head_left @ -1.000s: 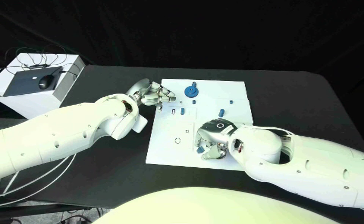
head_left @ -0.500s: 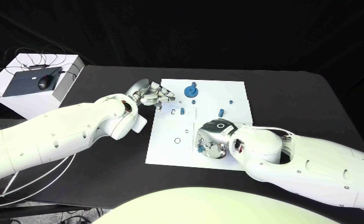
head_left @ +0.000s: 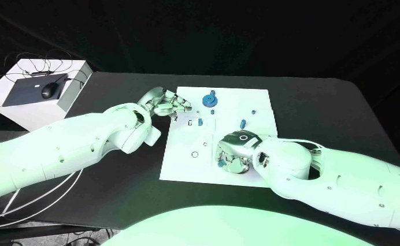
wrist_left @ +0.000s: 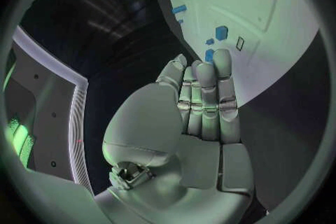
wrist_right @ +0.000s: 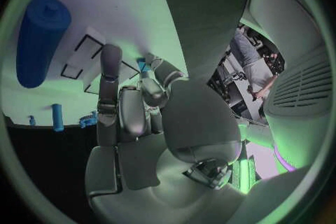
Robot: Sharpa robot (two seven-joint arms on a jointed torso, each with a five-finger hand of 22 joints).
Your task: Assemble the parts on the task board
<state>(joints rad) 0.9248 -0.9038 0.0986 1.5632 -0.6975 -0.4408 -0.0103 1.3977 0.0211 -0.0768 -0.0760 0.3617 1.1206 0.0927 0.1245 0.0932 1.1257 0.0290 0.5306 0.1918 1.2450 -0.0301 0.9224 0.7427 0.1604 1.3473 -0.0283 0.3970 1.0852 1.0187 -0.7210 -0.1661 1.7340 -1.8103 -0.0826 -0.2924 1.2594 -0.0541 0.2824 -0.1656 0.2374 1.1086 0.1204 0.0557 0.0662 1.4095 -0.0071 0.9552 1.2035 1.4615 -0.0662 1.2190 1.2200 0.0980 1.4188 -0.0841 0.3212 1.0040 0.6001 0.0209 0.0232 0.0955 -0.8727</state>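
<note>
The right robot hand (head_left: 232, 155) is above the near part of the task board (head_left: 258, 99), its fingers curled over a small blue part (head_left: 222, 164). I cannot tell if it grips this part or only covers it. In the right wrist view a blue cylinder (wrist_right: 41, 39) lies on the board to the left of the fingers.

The left robot hand (head_left: 169, 104) is at the board's far left edge, fingers together and holding nothing; small blue pieces (wrist_left: 221, 32) lie just ahead of it.

I judge the step is picking a part near the right hand. Next, a firm grip is needed, then bringing the part to its slot.
</note>
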